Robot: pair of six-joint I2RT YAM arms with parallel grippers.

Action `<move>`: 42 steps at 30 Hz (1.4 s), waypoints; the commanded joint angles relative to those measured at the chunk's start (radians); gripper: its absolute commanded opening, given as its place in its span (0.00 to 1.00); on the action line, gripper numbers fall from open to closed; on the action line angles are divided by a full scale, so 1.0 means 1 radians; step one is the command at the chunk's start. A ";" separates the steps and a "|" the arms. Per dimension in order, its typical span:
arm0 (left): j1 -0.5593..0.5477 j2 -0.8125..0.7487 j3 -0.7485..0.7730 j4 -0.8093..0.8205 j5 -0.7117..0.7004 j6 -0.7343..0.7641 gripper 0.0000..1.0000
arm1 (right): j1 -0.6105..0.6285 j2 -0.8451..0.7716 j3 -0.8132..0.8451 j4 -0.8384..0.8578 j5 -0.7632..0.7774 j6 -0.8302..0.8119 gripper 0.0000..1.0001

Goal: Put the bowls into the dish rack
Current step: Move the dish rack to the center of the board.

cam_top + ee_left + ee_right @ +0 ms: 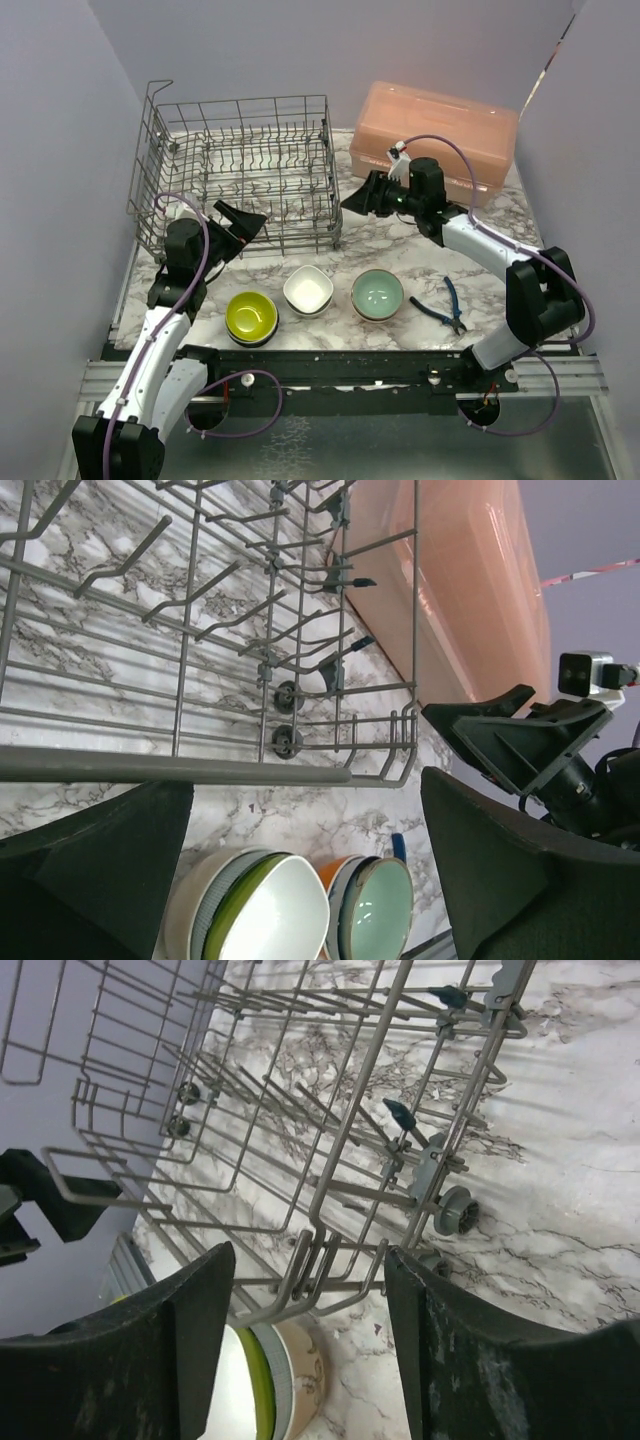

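Grey wire makes up the dish rack (pixel 240 165), a large rectangular basket standing on the far left part of the marbled surface (pixel 400 245). Its upright tines run in rows, and small wheels show along its lower edge in both wrist views. Just to its right, against the back wall, lies a pink lidded box (pixel 440 130).

The bowls sit in a row near the front edge of the surface, apart from the rack. A lime-yellow bowl (pixel 251 315) is on the left, nested on a darker one. A white bowl (pixel 308 289) is in the middle, also stacked on another. A pale teal bowl (pixel 377 294) is on the right, and the left wrist view shows an orange rim under it. Blue-handled pliers (pixel 442 305) lie on the surface to the right of the teal bowl.

The left end effector (pixel 245 228) hovers at the rack's front rail, pointing toward the right. Its dark fingers (pixel 90 870) are spread wide with nothing between them, and the bowl stacks show below the gap.

The right end effector (pixel 357 197) hangs at the rack's front right corner, pointing left. Its fingers (pixel 480 1360) stand apart, and the rack's corner wires show in the gap between them. It has hold of nothing that the views show.
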 commanded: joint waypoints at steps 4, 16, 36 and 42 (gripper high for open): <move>0.004 0.053 0.022 0.069 -0.025 0.017 0.93 | 0.026 0.077 0.087 -0.071 0.022 -0.025 0.58; 0.005 0.147 0.076 0.071 -0.001 0.059 0.67 | 0.078 0.144 0.137 -0.122 0.044 -0.049 0.42; 0.006 0.345 0.182 0.071 0.118 0.137 0.43 | 0.088 -0.092 -0.043 -0.147 0.110 -0.070 0.00; 0.006 0.388 0.223 0.072 0.115 0.169 0.43 | 0.090 -0.159 -0.113 -0.142 0.128 -0.060 0.00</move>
